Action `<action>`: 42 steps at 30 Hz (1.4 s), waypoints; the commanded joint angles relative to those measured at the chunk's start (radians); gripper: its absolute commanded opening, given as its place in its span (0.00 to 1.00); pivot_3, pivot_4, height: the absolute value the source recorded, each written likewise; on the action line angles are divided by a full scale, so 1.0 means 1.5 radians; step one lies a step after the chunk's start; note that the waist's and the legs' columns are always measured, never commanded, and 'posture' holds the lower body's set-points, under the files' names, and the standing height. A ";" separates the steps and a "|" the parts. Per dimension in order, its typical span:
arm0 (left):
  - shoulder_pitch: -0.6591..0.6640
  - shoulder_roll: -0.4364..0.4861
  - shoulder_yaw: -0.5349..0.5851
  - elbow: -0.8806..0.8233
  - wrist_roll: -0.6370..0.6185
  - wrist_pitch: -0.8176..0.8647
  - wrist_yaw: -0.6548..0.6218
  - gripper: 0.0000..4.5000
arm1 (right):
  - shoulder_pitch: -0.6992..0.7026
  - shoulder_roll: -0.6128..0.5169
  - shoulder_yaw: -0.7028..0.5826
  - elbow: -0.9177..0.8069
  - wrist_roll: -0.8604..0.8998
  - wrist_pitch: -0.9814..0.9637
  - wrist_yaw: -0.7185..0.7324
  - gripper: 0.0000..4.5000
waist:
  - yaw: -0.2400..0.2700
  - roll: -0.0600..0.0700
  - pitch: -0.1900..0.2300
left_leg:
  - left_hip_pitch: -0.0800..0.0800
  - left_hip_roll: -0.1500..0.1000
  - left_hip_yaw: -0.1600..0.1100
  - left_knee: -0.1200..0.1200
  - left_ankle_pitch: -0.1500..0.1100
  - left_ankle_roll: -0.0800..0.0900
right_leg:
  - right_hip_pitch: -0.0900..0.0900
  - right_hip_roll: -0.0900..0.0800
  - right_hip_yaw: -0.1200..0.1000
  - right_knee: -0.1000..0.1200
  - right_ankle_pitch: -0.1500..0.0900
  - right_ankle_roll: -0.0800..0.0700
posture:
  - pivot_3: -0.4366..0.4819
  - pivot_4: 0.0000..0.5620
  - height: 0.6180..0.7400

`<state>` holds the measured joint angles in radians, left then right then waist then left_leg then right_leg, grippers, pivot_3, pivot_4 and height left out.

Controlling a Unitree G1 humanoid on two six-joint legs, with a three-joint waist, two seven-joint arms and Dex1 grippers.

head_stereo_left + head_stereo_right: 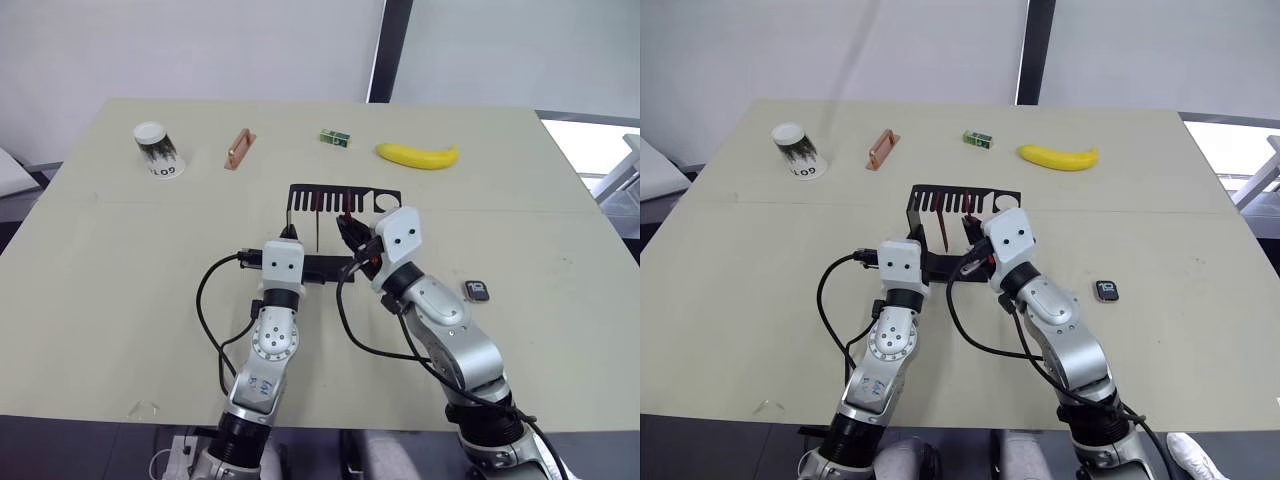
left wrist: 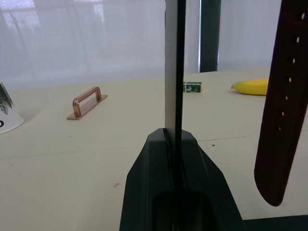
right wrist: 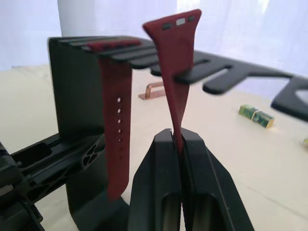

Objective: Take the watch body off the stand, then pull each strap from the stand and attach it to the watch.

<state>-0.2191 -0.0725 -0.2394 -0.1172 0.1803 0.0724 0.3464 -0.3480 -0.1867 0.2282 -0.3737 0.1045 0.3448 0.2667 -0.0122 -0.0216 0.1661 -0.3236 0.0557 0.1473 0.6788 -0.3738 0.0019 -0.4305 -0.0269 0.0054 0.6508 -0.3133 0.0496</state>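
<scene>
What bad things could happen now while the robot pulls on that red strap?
1. The right gripper pinches the slotted strap, which could slip out.
2. The left gripper clamps one thin edge of the stand; a hard pull might tilt it.
3. The strap with holes hangs right beside and could get knocked loose.

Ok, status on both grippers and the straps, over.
Left gripper shut on thin black sheet stand. Right gripper shut on plain dark red strap. Holed red strap hangs on stand. Dark watch body on table, nothing blocking.
</scene>
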 commanded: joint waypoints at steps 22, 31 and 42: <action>0.025 -0.025 -0.015 -0.024 -0.033 0.013 -0.067 0.30 | 0.160 -0.116 -0.054 -0.132 0.052 -0.042 0.121 0.00 | 0.005 0.000 0.000 | 0.000 0.000 0.000 -0.001 0.000 0.000 | 0.001 0.000 0.000 -0.002 0.000 0.000 | 0.48 0.27 0.98; 0.128 0.019 -0.024 -0.121 -0.046 0.058 -0.144 0.64 | 0.171 -0.168 -0.112 -0.130 0.133 -0.020 0.186 0.00 | 0.002 0.000 0.000 | 0.000 0.000 0.000 -0.003 0.000 0.000 | 0.000 0.000 0.000 -0.004 0.000 0.000 | 0.48 0.27 0.98; 0.260 0.181 0.092 -0.272 -0.253 0.066 -0.404 0.94 | 0.240 -0.247 -0.216 -0.110 0.307 0.022 0.311 0.00 | -0.009 -0.001 0.000 | 0.001 0.000 0.000 -0.008 0.000 0.000 | 0.001 0.000 0.000 -0.005 0.000 0.000 | 0.48 0.27 0.98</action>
<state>0.1656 0.1761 -0.1392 -0.4571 -0.1153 0.1885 -0.1791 0.0073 -0.5471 -0.0612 -0.5184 0.5046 0.3738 0.6892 -0.0253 -0.0224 0.1667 -0.3220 0.0557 0.1468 0.6673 -0.3735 0.0022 -0.4295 -0.0271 0.0057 0.6431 -0.3136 0.0490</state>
